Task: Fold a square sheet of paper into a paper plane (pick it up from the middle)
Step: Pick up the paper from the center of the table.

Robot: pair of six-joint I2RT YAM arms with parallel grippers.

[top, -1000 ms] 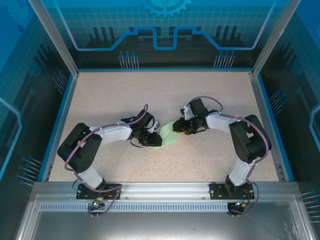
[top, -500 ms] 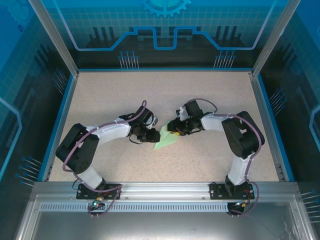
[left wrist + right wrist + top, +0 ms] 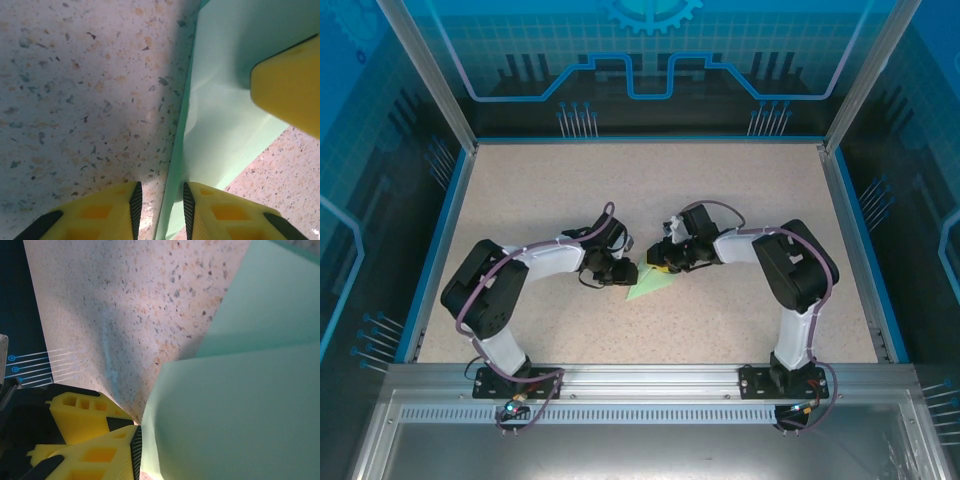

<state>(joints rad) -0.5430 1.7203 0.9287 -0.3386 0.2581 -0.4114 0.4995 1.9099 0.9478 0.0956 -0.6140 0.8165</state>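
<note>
The square sheet of paper lies mid-table as a pale green creased triangle pointing to the near left. My left gripper is at its left edge. In the left wrist view that gripper stands open, and a raised fold of the paper runs between its fingers, close to the right one. My right gripper is at the sheet's far corner. One of its yellow fingers has the paper lying against its black pad, and the lifted sheet hides the other finger. A right-gripper finger rests on the paper in the left wrist view.
The speckled tabletop is bounded by a blue rim and metal posts. The two arms reach inward and nearly meet over the paper. A metal rail runs along the near edge.
The right gripper has moved left toward the left gripper, and the left gripper has shifted slightly. The paper has kept much the same folded shape.
</note>
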